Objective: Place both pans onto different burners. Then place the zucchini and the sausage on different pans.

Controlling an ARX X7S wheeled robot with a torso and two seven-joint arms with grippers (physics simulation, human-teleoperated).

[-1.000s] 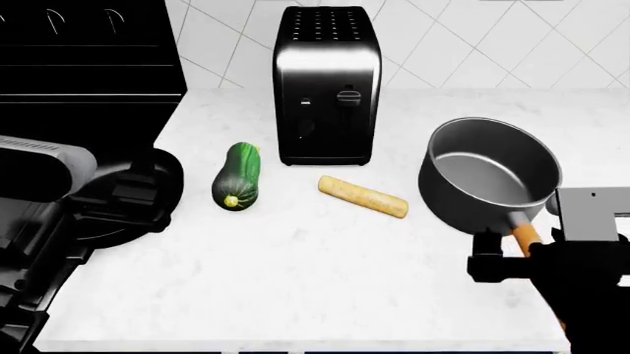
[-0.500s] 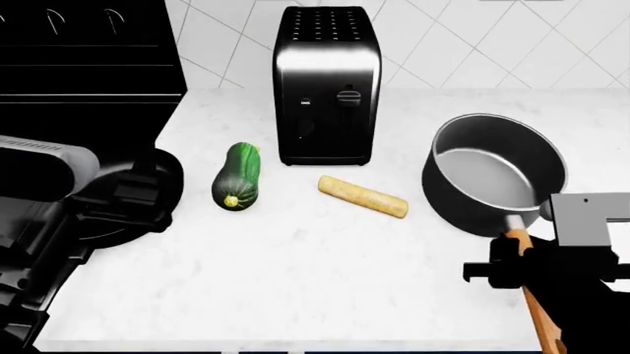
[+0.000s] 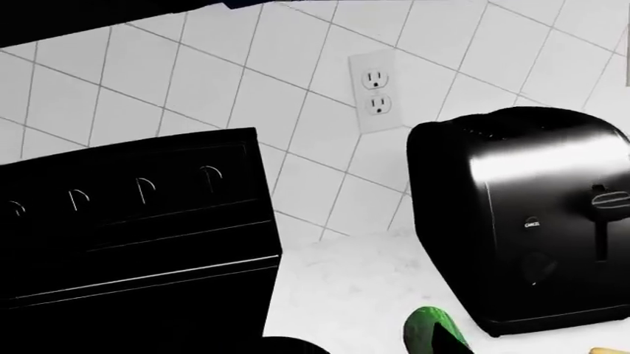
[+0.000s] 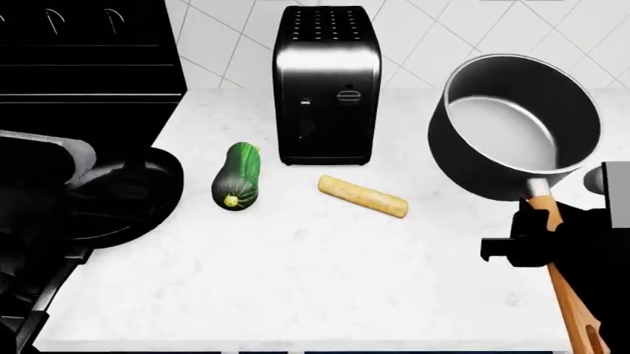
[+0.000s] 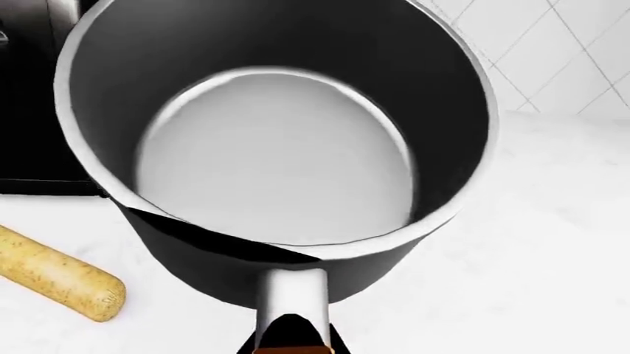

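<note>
The saucepan (image 4: 517,125) hangs lifted over the counter's (image 4: 295,273) right side, its wooden handle clamped in the right gripper (image 4: 536,240). Next it needs carrying left to a burner; the left gripper's state can't be told.

Countable items in view: two pans, namely one saucepan (image 4: 517,129) and one frying pan (image 4: 118,199); one zucchini (image 4: 237,176); one sausage (image 4: 362,196); one toaster (image 4: 327,85); one wall outlet (image 3: 375,92); one stove (image 4: 84,66).
</note>
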